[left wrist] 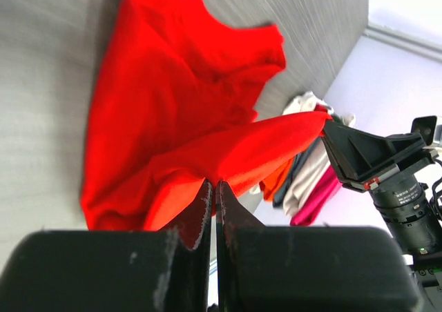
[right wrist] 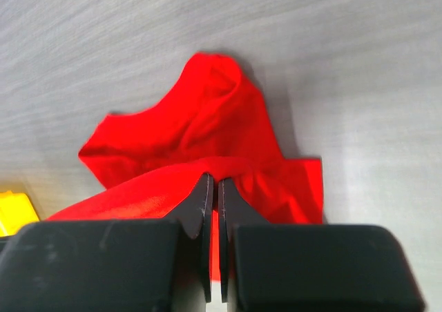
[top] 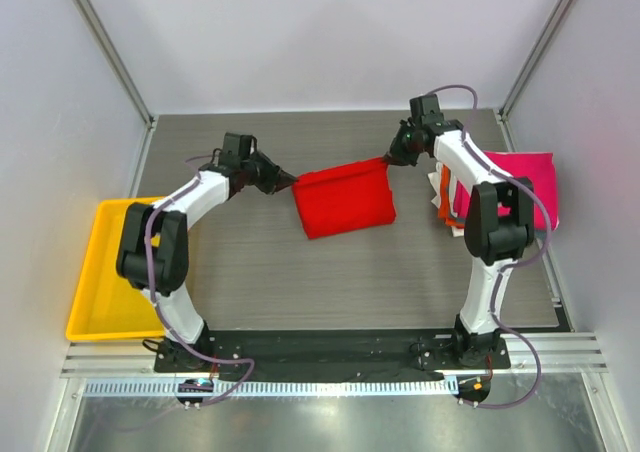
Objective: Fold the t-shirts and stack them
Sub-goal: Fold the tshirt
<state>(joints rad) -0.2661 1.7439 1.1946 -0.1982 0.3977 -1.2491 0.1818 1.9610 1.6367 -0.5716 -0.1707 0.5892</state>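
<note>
Grasping the red t-shirt (top: 345, 202) by its far edge, at both ends. On the left end, clenched with the left pincer (top: 287, 181), jaws pressed together on a pinch of cloth in the left wrist view. On the right end, clamped the same way with the right pincer (top: 393, 158), with red fabric squeezed between closed jaws.

Lying in the middle of the desk (top: 300, 282), folded into a rough rectangle, with the long axis running left to right from one pincer to the other and slanting slightly away toward the right. Raised and drawn taut along the held edge; resting on the desk along the near edge, toward the arm bases. Directly nearward of both pincers, then, and about equally close to each.

Probably calls for laying the held edge down on the far side, both ends at an even pace, and letting it go.

Well apart on the right, beside the right arm: the stack of folded t-shirts (top: 530, 177), magenta on top, orange and white edges below. Far nearer the right arm for any later carry. At the desk's left edge, the yellow tray (top: 95, 272).
</note>
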